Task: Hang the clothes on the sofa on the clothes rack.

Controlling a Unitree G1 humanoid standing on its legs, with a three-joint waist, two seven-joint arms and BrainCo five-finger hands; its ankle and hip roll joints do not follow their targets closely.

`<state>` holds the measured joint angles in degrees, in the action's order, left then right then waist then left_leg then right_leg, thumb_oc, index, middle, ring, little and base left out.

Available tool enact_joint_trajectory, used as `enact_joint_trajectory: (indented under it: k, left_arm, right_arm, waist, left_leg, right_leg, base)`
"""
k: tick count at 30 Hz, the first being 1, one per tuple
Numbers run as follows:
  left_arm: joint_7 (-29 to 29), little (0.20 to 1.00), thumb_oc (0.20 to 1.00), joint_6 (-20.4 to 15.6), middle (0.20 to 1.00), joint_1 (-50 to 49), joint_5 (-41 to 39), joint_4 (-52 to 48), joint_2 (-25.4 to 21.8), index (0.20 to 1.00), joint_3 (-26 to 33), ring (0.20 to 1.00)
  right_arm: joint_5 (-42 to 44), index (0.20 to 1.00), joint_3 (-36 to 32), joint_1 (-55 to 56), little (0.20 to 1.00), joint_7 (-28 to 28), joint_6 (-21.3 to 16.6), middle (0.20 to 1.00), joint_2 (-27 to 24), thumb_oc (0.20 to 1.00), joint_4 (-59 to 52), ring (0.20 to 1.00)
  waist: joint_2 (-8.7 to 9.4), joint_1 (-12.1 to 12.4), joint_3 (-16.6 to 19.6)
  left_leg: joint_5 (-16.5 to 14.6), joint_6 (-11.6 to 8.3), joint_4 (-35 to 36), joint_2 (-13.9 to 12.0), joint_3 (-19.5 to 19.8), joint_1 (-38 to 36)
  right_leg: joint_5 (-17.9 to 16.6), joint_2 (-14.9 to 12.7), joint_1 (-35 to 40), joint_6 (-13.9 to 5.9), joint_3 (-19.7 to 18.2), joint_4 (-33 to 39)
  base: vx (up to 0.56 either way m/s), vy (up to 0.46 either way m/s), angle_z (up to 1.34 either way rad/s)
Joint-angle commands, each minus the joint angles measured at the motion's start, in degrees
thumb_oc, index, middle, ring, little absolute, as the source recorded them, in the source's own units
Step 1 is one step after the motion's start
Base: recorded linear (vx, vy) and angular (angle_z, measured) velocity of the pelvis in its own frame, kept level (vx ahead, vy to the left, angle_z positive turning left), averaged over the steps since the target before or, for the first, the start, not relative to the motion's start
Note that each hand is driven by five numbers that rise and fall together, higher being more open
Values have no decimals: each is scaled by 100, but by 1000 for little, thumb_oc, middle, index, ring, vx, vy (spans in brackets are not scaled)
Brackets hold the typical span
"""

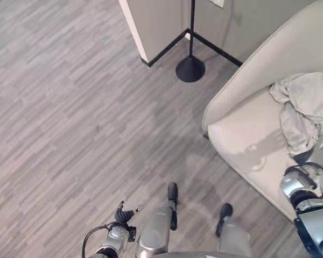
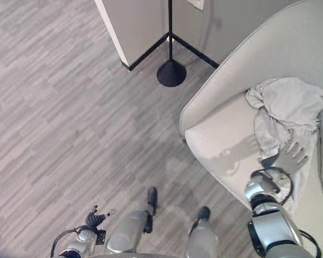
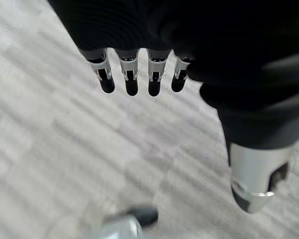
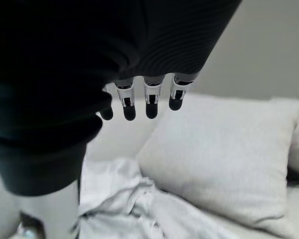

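Hanging low over the wood floor (image 1: 70, 107), the left hand (image 1: 124, 215) is empty with relaxed fingers. Over the sofa (image 2: 226, 140) seat, the right hand (image 2: 290, 156) is spreading straight fingers, gripping nothing, just above the crumpled grey clothes (image 2: 282, 113) lying beside a cushion (image 4: 224, 159). Standing by the wall corner is the clothes rack (image 1: 190, 67).
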<state>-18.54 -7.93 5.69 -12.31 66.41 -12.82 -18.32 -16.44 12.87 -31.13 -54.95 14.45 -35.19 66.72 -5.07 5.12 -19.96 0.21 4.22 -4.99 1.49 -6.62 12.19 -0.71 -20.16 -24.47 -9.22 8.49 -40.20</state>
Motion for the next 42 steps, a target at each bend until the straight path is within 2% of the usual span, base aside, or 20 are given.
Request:
enact_joint_trajectory:
  k: [1,3,4,6,7,8,10,11,15,17,20,26,29,30,32,33,37,38,40,42]
  left_arm:
    - [-80,1000,1000,-97,1000,-5,4,-221,-110,1000,146,1000]
    - [-114,1000,1000,-149,1000,103,-21,-207,-107,1000,165,1000]
    - [-114,1000,1000,-150,1000,104,-21,-205,-105,1000,165,1000]
    - [-136,1000,1000,-181,1000,289,-12,-153,-82,1000,141,1000]
    - [-150,1000,1000,-227,1000,389,40,-231,-33,1000,54,1000]
    - [-148,1000,1000,-229,1000,387,69,-257,13,1000,-2,1000]
    - [-74,1000,1000,-299,1000,200,-132,-443,99,1000,6,1000]
    - [-74,1000,1000,-299,1000,199,-132,-443,99,1000,5,1000]
    - [-20,1000,1000,-216,1000,222,209,-329,184,1000,-251,1000]
    - [-20,1000,1000,-214,1000,213,215,-345,179,1000,-258,1000]
    - [-54,1000,1000,-191,1000,254,289,-376,158,1000,-367,1000]
    - [-133,1000,1000,-158,1000,342,423,-542,120,1000,-557,1000]
    - [-162,1000,1000,-183,1000,459,323,-756,103,1000,-714,1000]
    - [-169,1000,1000,-192,1000,477,307,-852,93,1000,-760,1000]
    - [-163,1000,1000,-224,1000,468,286,-1187,17,1000,-853,1000]
    - [-163,1000,1000,-222,1000,466,286,-1191,18,1000,-852,1000]
    - [-225,1000,1000,-259,1000,375,128,-1525,-99,1000,-778,1000]
    - [-246,1000,1000,-227,1000,366,150,-1494,-76,1000,-776,1000]
    - [-260,1000,1000,-213,1000,378,169,-1453,-74,1000,-777,1000]
    - [-274,1000,1000,-199,1000,390,153,-1430,-75,1000,-747,1000]
  right_arm:
    - [149,1000,-22,-190,1000,-271,-33,1000,-250,1000,-323,1000]
    - [162,1000,-44,-207,1000,-325,-24,1000,-312,1000,-465,1000]
    - [161,1000,-45,-206,1000,-325,-22,1000,-313,1000,-467,1000]
    - [135,1000,-55,-222,1000,-355,11,1000,-403,1000,-584,1000]
    - [121,1000,-151,-110,1000,-332,49,1000,-475,1000,-615,1000]
    - [125,1000,-151,-110,1000,-353,43,1000,-450,1000,-591,1000]
    - [99,1000,-221,71,1000,-341,24,1000,-416,1000,-645,1000]
    - [99,1000,-222,72,1000,-341,24,1000,-416,1000,-645,1000]
    - [42,1000,-234,-71,1000,-433,22,1000,-516,1000,-573,1000]
    - [49,1000,-212,-144,1000,-427,20,1000,-542,1000,-504,1000]
    - [99,1000,-57,-390,1000,-461,-27,1000,-691,1000,-192,1000]
    - [213,1000,42,-690,1000,-504,-47,1000,-967,1000,219,1000]
    - [554,1000,73,-971,1000,-432,-193,1000,-1182,1000,600,1000]
    - [687,1000,62,-1031,1000,-409,-273,1000,-1216,1000,610,1000]
    - [1119,1000,30,-1197,1000,-259,-560,1000,-1321,1000,620,1000]
    - [1121,875,34,-1200,875,-258,-563,875,-1323,875,625,875]
    - [1730,793,-180,-1386,793,-304,-788,793,-1478,793,749,793]
    - [2093,743,-360,-1406,743,-286,-937,743,-1461,743,765,743]
    - [2302,752,-406,-1422,752,-242,-1017,752,-1426,752,816,752]
    - [2604,837,-468,-1393,837,-144,-1144,837,-1319,837,832,837]
  waist:
    - [-1,47,-78]
    - [55,-112,-124]
    - [45,-114,-131]
    - [51,-264,-175]
    - [106,-330,-175]
    - [134,-340,-170]
    - [95,-372,-36]
    - [95,-373,-34]
    - [-26,-411,-22]
    - [-44,-407,-22]
    - [-120,-412,-28]
    - [-256,-425,-33]
    - [-377,-433,-66]
    - [-439,-428,-71]
    - [-543,-417,-142]
    - [-540,-416,-136]
    - [-729,-391,-245]
    - [-776,-411,-287]
    - [-787,-418,-314]
    - [-818,-434,-354]
  left_leg:
    - [-75,-378,-166,-113,177,-71]
    - [-170,-460,-71,-11,257,-208]
    - [-174,-462,-70,-20,262,-219]
    - [-273,-557,-3,-63,410,-318]
    - [-376,-609,-28,-24,581,-390]
    - [-350,-611,-48,43,620,-332]
    - [-210,-667,156,-171,763,-337]
    - [-209,-667,157,-171,764,-335]
    - [-34,-808,576,-496,893,-369]
    - [-3,-832,635,-549,889,-368]
    - [88,-910,798,-707,956,-434]
    - [223,-980,946,-814,1012,-415]
    - [310,-1027,981,-866,954,-312]
    - [219,-1045,999,-899,923,-349]
    - [247,-1063,999,-876,858,-221]
    - [247,-1063,999,-873,856,-215]
    - [339,-1101,999,-802,773,70]
    - [317,-1106,999,-786,753,113]
    - [296,-1105,999,-772,727,139]
    - [261,-1108,999,-764,702,162]
  right_leg:
    - [-515,704,258,145,203,1753]
    - [-775,793,160,19,119,2854]
    - [-788,803,184,20,129,2880]
    - [-1150,754,-25,-131,-167,3586]
    - [-1238,736,10,-131,-426,3928]
    - [-1335,692,9,-117,-450,3916]
    - [-1266,796,-41,-18,-229,3625]
    - [-1266,796,-42,-18,-227,3624]
    - [-899,1008,-300,81,-31,3280]
    - [-810,1029,-386,105,-1,3140]
    - [-478,1068,-636,156,101,2607]
    - [-139,1041,-933,227,274,2051]
    - [-2,985,-1183,264,378,1784]
    - [202,1003,-1222,205,334,1632]
    - [290,962,-1484,222,287,1404]
    - [294,959,-1496,222,283,1396]
    - [458,871,-2013,258,205,940]
    - [503,869,-2157,273,171,807]
    - [537,873,-2256,281,147,714]
    - [551,881,-2361,286,129,643]
  base:
    - [130,-109,-25]
    - [175,-136,-8]
    - [141,-123,3]
    - [222,-232,30]
    - [233,-298,60]
    - [271,-380,70]
    - [229,-337,101]
    - [174,-260,73]
    - [91,-186,10]
    - [53,-108,3]
    - [97,-151,-2]
    - [64,-84,23]
    - [82,-100,32]
    - [122,-66,10]
    - [78,-53,6]
    - [35,-39,1]
    - [29,-38,-3]
    - [34,-29,-9]
    - [14,-7,-3]
    - [24,-33,7]
